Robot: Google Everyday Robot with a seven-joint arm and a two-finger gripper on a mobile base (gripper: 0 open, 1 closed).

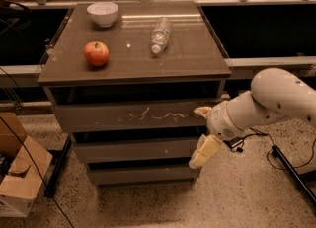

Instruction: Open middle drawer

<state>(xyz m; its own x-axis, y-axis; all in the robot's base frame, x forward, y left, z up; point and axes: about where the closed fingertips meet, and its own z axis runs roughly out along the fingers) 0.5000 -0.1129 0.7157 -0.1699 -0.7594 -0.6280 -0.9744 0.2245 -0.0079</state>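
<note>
The middle drawer point(133, 150) is a plain grey-brown front, shut, between the scratched top drawer point(133, 116) and the lowest drawer point(140, 174). My gripper point(197, 136) is at the cabinet's right front corner, on the end of the white arm point(266, 103). Its fingers are spread apart. The lower finger point(203, 151) lies over the right end of the middle drawer front. The upper finger point(202, 110) is by the right end of the top drawer. I cannot tell whether either touches the cabinet. The gripper holds nothing.
On the cabinet top point(187, 49) are a red apple point(96, 53), a white bowl point(102, 13) and a lying plastic bottle point(160, 34). A cardboard box point(17, 177) stands on the floor at left. Cables and a black bar point(291, 170) lie at right.
</note>
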